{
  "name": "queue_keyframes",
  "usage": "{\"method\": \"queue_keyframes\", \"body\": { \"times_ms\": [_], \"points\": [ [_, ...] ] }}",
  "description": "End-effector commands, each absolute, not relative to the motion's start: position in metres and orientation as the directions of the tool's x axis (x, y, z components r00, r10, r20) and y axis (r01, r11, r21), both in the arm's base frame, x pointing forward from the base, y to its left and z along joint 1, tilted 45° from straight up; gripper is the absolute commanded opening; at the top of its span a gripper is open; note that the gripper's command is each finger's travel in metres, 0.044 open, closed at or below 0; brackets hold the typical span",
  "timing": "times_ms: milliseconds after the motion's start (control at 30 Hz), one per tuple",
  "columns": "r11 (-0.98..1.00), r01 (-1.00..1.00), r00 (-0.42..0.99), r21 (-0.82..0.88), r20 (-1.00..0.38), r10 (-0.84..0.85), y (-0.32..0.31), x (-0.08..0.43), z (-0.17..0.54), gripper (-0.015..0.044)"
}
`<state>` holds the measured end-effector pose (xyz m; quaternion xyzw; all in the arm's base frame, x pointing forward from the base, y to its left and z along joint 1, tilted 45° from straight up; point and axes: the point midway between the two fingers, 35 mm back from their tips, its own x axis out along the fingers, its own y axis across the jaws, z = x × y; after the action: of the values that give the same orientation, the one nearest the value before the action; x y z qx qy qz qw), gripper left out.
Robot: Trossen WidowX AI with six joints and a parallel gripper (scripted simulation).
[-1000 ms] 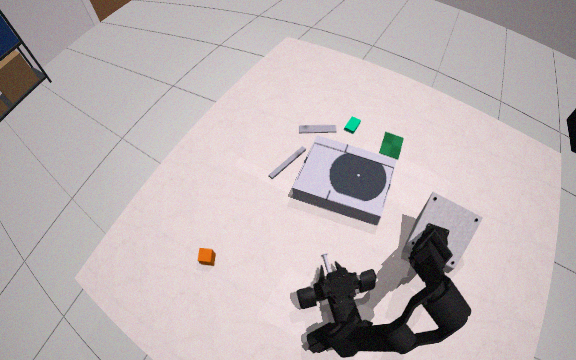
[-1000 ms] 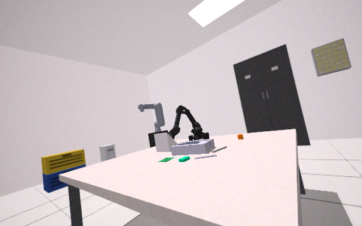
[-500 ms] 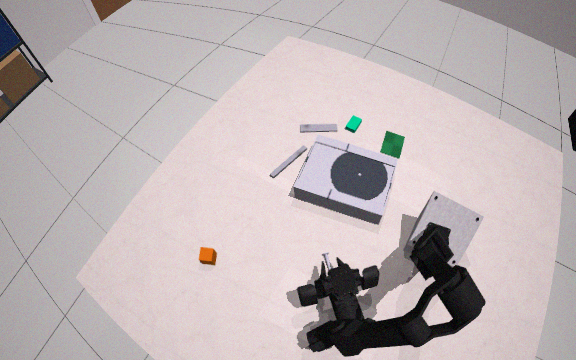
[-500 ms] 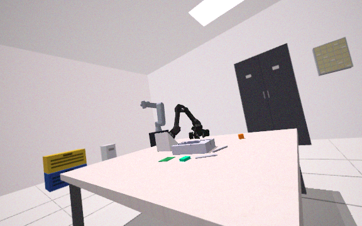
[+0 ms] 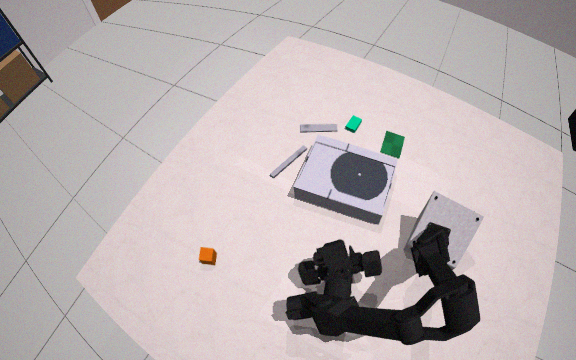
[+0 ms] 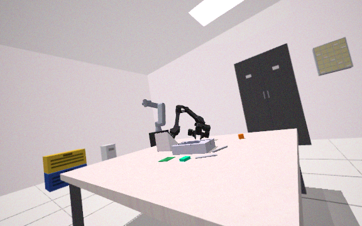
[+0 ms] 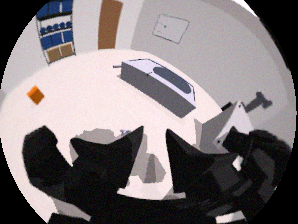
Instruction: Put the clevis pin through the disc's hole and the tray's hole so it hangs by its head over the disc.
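Bright, even light; rectangular ceiling panel (image 6: 216, 10) visible in exterior. Arm (image 5: 378, 320) (image 6: 188, 110) casts soft grey shadows. Fine grain. Wrist view: fisheye bend, black corners.

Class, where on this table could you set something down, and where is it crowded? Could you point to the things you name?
Bare room lies between the orange cube (image 5: 207, 256) (image 6: 241, 136) (image 7: 35, 95) and the tray (image 5: 310, 172) (image 6: 193, 149) (image 7: 159, 92). It is crowded behind the tray, with green pieces and a grey bar, and around the gripper (image 5: 340, 267) (image 6: 198, 137) (image 7: 155, 131).

The gripper (image 5: 339, 260) (image 6: 198, 138) (image 7: 154, 129) points downward (fingers parted), arm bent.
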<state>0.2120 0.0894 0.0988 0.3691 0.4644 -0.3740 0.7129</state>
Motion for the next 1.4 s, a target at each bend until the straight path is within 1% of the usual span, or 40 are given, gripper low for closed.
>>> {"method": "queue_keyframes", "body": {
  "times_ms": [0, 100, 200, 300, 367, 433, 933, 1367],
  "points": [
    [0.492, 0.867, 0.102, 0.082, -0.995, -0.014, 0.083, 0.210, 0.090, 0.0160],
    [0.520, 0.849, 0.016, 0.096, -0.987, 0.157, 0.080, 0.212, 0.091, 0.0160],
    [0.526, 0.832, -0.016, 0.178, -0.939, 0.343, 0.077, 0.217, 0.098, 0.0160],
    [0.495, 0.810, 0.009, 0.315, -0.850, 0.526, 0.072, 0.227, 0.111, 0.0160],
    [0.447, 0.786, 0.057, 0.427, -0.770, 0.636, 0.066, 0.235, 0.123, 0.0160],
    [0.403, 0.765, 0.100, 0.503, -0.710, 0.697, 0.061, 0.241, 0.132, 0.0160],
    [0.397, 0.761, 0.106, 0.513, -0.702, 0.704, 0.062, 0.242, 0.132, 0.0160],
    [0.397, 0.761, 0.106, 0.513, -0.702, 0.705, 0.076, 0.244, 0.117, 0.0160]
  ]
}}
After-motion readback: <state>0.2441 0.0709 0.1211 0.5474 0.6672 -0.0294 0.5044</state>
